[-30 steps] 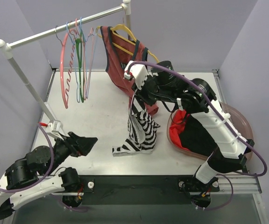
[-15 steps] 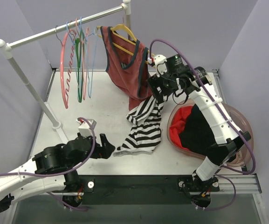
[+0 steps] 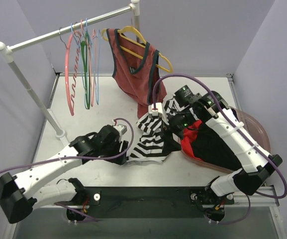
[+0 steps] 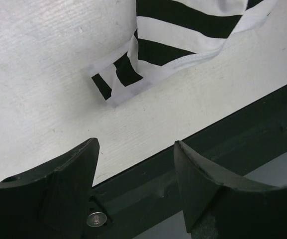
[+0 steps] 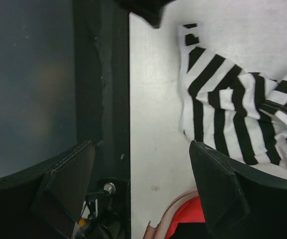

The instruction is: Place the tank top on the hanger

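Bench (image 3: 108, 107): tank top (image 3: 152, 142) is laid crumpled near centre, hem close to the 6 o'clock edge. Left end effector (image 4: 136, 149) is held at the top's 9 o'clock, jaws wide apart, nothing gripped. Right end effector (image 5: 141, 149) is held at its 4 o'clock, jaws likewise spread wide, empty. Hanger (image 3: 98, 79) is hung on the rail (image 3: 58, 34) at 11 o'clock, well apart from the top.
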Controlling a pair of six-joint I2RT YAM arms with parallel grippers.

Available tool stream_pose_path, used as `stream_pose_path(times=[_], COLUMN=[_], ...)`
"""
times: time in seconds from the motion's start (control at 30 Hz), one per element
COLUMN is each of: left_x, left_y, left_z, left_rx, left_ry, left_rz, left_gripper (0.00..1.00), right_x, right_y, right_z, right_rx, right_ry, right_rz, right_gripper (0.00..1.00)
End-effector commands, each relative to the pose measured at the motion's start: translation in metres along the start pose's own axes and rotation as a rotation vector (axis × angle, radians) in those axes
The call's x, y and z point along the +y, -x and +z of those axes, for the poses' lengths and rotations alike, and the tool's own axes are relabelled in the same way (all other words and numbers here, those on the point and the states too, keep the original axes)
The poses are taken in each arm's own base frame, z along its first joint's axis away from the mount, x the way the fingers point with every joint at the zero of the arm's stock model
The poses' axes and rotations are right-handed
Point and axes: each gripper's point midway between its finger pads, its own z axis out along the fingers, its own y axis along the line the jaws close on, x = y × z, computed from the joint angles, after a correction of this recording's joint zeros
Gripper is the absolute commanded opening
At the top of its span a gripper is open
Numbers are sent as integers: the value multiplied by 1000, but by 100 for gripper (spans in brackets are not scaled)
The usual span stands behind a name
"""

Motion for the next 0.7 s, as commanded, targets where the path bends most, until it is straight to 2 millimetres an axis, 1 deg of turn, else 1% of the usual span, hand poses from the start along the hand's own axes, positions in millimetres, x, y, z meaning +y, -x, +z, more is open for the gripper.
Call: stream_pose_path(times=[0.0, 0.03, 0.1, 0.13, 0.2, 0.23, 0.3, 0.33, 0.4, 0.43, 0.47, 0.5, 0.53, 0.6, 0.67], left_x=[-16, -16, -16, -14, -8, -5, 5, 8, 12, 12, 12, 14, 12, 15, 13], left_y=[2, -4, -8, -12, -20, -23, -26, -27, -27, -24, -24, -23, -18, -17, -10], left_z=[19, 29, 38, 45, 53, 55, 60, 61, 66, 69, 71, 76, 78, 86, 91], left_rx=[98, 150, 189, 218, 264, 280, 291, 294, 300, 290, 289, 297, 286, 299, 294], left_ry=[-120, -117, -122, -110, -77, -57, -5, 14, 37, 37, 39, 50, 49, 70, 73], left_rz=[56, 47, 38, 32, 28, 26, 19, 18, 17, 17, 18, 18, 21, 26, 36], left_gripper=[69, 67, 62, 61, 58, 58, 58, 58, 58, 58, 58, 58, 57, 53, 48], right_x=[31, 33, 34, 37, 41, 47, 50, 56, 59, 60, 60, 61, 60, 57, 52], right_y=[-16, -17, -24, -32, -38, -48, -55, -64, -70, -74, -83, -85, -89, -98, -99], right_z=[-6, -9, -8, -6, -5, -1, 4, 9, 14, 17, 25, 26, 30, 39, 45], right_rx=[-17, -23, -16, -10, -11, -7, -15, -15, -26, -25, -8, -7, 3, 27, 24], right_ry=[81, 67, 59, 62, 62, 77, 83, 99, 97, 98, 105, 99, 98, 82, 62], right_rz=[-89, -98, -102, -100, -103, -98, -100, -96, -118, -123, -131, -150, -160, -189, -227], right_gripper=[79, 79, 79, 79, 79, 79, 79, 79, 78, 78, 78, 78, 78, 78, 77])
